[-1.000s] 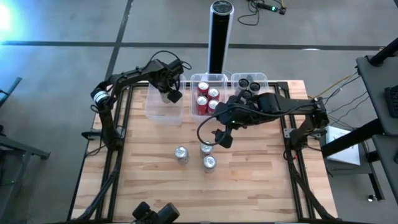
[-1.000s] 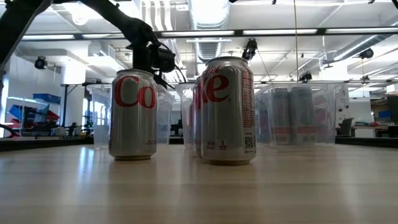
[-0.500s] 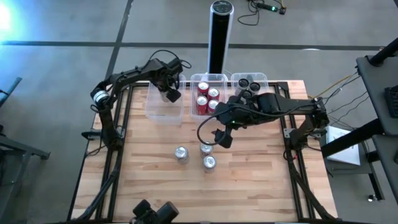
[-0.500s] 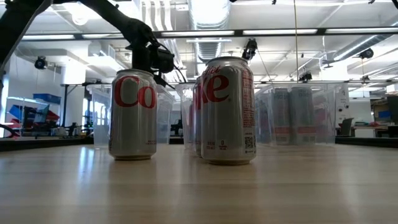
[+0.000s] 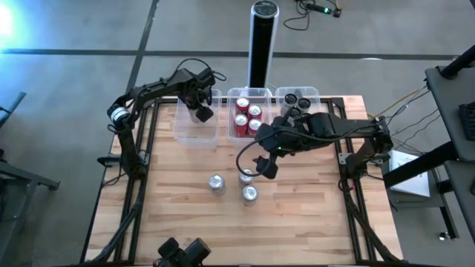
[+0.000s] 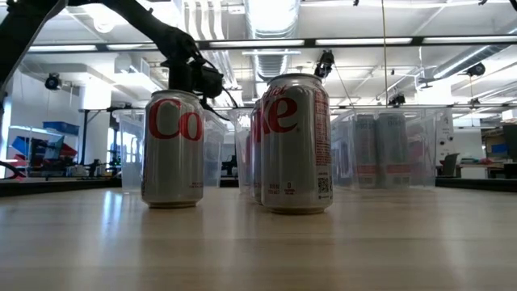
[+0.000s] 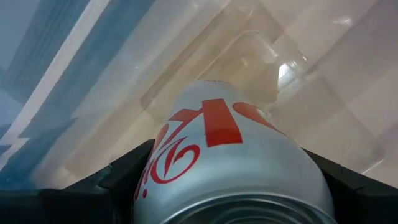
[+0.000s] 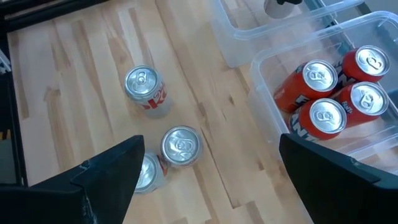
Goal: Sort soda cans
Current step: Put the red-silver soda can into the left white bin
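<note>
The left gripper (image 5: 202, 113) hangs at the end of its outstretched arm, its fingers (image 7: 127, 171) clamped either side of a silver can (image 7: 230, 162). The right gripper (image 5: 265, 165) hovers with its jaws spread wide, nothing between them.

Bright ceiling strip lights (image 6: 363, 41) overhead, blue-white glare flaring on the floor (image 5: 9, 22), and the near tabletop (image 6: 258, 250) goes soft.

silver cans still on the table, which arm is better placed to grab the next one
Right. The right gripper hangs open just beside the three silver cans on the table. The left gripper is over the left bin, shut on a silver can.
</note>
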Controlling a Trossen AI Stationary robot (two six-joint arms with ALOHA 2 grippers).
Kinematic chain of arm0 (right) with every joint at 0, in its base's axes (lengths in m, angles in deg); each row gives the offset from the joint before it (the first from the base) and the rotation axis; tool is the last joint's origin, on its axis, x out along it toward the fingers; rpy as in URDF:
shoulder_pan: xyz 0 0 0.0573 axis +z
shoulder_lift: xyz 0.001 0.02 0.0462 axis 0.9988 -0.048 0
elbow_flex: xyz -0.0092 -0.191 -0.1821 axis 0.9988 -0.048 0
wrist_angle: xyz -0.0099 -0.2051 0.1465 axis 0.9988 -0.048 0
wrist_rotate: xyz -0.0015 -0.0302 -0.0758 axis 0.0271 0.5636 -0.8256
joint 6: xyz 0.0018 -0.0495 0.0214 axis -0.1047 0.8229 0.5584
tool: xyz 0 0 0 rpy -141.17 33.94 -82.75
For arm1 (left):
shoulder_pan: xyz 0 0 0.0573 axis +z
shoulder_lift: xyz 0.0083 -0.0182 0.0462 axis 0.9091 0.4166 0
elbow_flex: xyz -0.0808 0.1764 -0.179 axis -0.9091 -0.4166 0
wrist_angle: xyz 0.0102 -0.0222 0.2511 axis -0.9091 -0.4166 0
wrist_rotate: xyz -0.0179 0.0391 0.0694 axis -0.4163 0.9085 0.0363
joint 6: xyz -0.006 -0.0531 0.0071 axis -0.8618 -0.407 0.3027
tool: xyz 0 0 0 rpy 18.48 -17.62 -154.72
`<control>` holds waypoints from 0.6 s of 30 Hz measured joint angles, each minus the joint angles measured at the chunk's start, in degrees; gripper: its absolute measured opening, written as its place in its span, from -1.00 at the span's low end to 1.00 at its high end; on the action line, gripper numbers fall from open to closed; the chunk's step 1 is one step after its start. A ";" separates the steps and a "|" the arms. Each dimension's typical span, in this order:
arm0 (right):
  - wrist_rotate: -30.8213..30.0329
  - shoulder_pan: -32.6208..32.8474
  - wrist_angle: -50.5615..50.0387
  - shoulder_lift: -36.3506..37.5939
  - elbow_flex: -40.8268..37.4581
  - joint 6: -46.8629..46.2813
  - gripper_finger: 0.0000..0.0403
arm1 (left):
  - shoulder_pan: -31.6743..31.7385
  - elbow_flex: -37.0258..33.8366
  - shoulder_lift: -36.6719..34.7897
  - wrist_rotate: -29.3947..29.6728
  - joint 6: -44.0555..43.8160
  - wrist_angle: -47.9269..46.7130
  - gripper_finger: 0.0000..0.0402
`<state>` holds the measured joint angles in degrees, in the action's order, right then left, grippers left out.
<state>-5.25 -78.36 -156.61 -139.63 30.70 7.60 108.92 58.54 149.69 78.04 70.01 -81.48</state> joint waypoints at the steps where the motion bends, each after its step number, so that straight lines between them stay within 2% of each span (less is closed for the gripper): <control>1: -0.01 0.00 0.00 0.00 0.00 -0.01 0.83 | 0.03 -0.03 0.00 -0.06 0.04 0.28 0.43; 18: -0.02 0.00 0.00 0.00 0.00 -0.83 0.83 | 0.65 -0.09 0.00 1.78 0.56 1.90 0.43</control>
<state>-5.28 -78.36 -156.61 -139.63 30.70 6.77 109.57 58.45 149.69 79.83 70.57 -79.58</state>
